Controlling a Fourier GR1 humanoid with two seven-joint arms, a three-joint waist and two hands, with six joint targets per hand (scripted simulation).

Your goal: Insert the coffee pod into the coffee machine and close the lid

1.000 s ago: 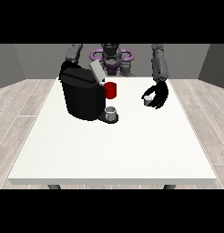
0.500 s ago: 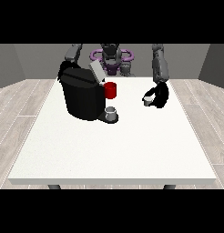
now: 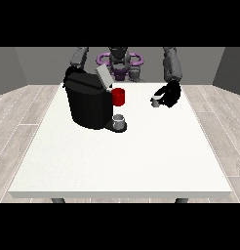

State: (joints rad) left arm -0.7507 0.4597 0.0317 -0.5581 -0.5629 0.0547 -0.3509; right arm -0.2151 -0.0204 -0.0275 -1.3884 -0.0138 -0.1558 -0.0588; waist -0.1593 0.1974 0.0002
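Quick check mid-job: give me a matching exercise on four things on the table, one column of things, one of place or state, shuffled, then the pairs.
Things:
1. Black coffee machine
2. Red cylindrical part
3. Small grey cup
4. Small grey coffee pod

Places or states:
A. At the black hand at the view's right
B. On the machine's base
C. Lid raised
D. On the machine's side, above the cup

Pairs: 1-C, 2-D, 3-B, 4-A
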